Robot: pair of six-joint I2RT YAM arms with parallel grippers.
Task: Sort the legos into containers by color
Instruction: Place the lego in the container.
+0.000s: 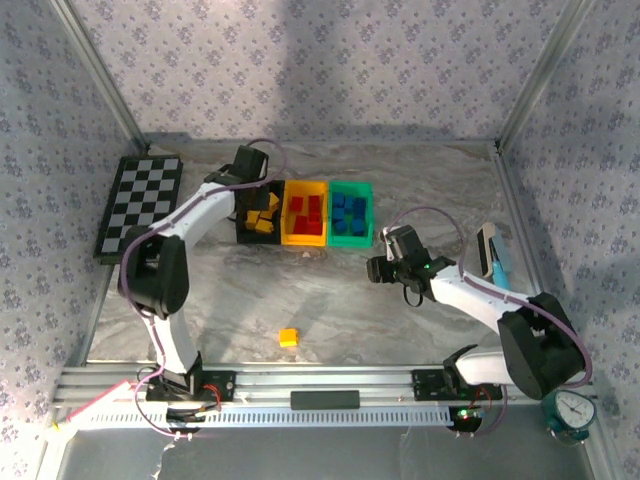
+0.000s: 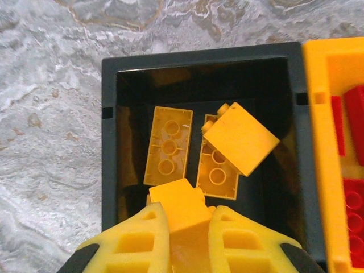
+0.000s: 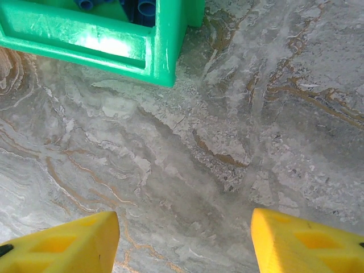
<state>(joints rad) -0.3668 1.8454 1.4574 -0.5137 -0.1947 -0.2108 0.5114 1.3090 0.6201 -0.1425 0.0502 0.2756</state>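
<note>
The left fingers [image 2: 187, 230] are closed tight on a yellow brick [image 2: 181, 206] and hold it just over the near end of the black bin [image 2: 111, 148]. Beyond the fingertips, two more yellow bricks [image 2: 168, 147] lie on the bin's floor side by side, undersides up. A tilted yellow brick [image 2: 242, 136] rests on the right-hand one. Right of these fingers the yellow bin [image 2: 318, 114] stands against the black bin, with red bricks [image 2: 354, 131] in it.

The right fingers [image 3: 185, 236] stand well apart with nothing between them, above bare worktop [image 3: 239, 142]. Ahead of them to the left is a corner of the green bin [image 3: 165, 51], with blue bricks [image 3: 145, 8] inside. A lone yellow brick [image 1: 289, 338] lies on the worktop, well apart from both pairs of fingers.
</note>
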